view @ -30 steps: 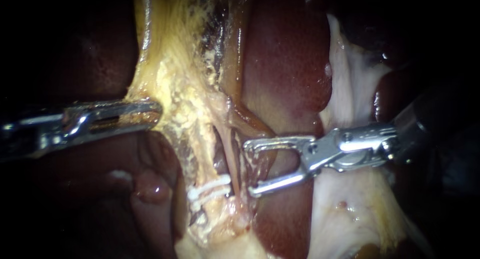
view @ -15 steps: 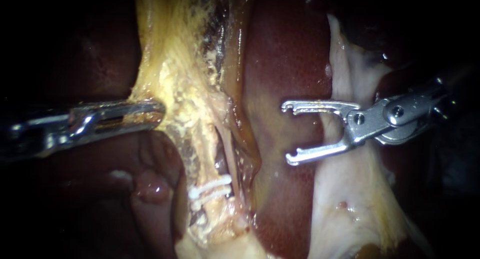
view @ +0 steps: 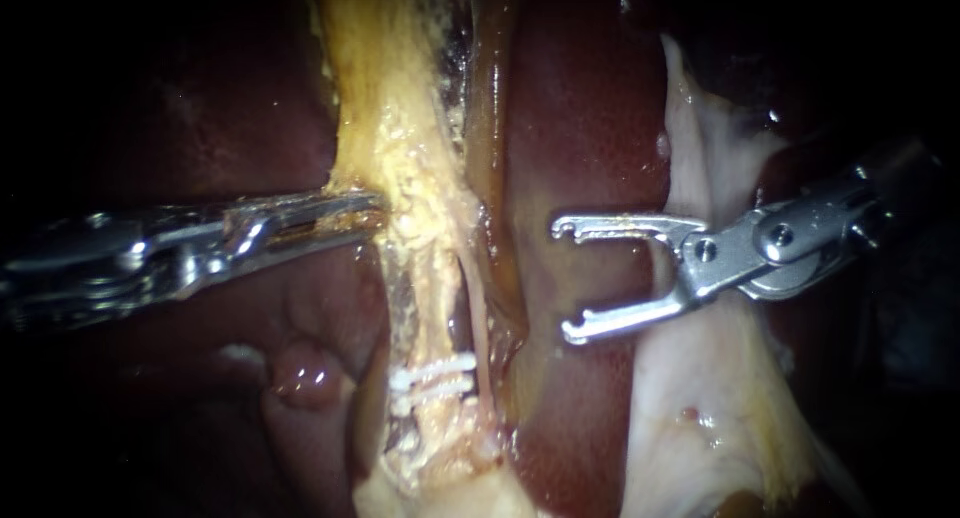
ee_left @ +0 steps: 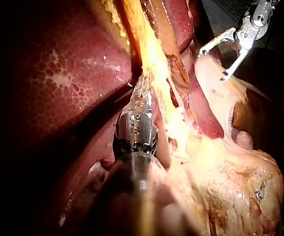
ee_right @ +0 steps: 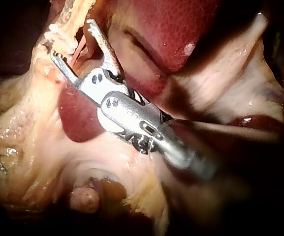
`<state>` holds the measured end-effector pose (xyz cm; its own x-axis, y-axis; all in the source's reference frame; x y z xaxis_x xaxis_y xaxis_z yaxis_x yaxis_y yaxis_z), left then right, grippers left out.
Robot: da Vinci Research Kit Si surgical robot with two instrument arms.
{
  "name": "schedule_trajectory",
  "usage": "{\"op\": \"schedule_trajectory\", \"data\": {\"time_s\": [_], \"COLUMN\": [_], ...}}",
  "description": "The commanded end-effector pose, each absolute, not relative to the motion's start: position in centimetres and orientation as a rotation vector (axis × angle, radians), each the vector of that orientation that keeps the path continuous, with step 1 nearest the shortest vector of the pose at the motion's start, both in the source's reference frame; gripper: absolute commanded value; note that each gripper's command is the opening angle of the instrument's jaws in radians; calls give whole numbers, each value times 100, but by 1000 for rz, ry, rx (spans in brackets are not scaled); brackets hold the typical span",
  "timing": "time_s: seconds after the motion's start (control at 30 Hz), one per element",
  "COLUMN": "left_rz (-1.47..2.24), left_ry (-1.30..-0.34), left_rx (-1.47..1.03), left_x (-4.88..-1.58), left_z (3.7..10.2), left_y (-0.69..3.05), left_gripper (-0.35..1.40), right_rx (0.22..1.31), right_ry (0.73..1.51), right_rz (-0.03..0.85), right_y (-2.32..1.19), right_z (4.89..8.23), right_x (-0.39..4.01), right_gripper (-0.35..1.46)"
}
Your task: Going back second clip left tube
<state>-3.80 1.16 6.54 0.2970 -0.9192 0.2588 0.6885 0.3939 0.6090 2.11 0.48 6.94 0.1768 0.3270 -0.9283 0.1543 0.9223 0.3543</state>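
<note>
Two white clips (view: 435, 375) sit side by side across the tube (view: 470, 308) in the lower centre of the endoscope view. Up and left of them, the left instrument (view: 360, 208) has its jaws clenched on the yellow tissue band (view: 390, 128). At centre right, the right instrument (view: 563, 278) has its jaws spread wide and empty over the liver (view: 580, 128), apart from the tube.

the left instrument (view: 368, 206) has its jaws closed on the edge of the yellow tissue (view: 390, 98). the right instrument (view: 562, 276) hangs over the liver (view: 590, 108), jaws wide apart and empty. two white clips (view: 433, 374) cross the tissue lower down, well apart from both.
</note>
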Motion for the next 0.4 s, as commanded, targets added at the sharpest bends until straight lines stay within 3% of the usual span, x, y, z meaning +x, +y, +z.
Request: {"op": "schedule_trajectory", "data": {"time_s": [0.03,0.4], "left_rz": [-1110,-1109], "left_ry": [-635,-635], "left_rx": [424,425], "left_x": [-379,-378], "left_z": [654,653], "left_y": [115,116], "left_gripper": [-35,-35], "right_rx": [412,414], "right_ry": [1399,1399], "right_rz": [127,127], "right_y": [48,49], "right_z": [694,693], "right_x": [211,208], "right_gripper": [60,60]}}
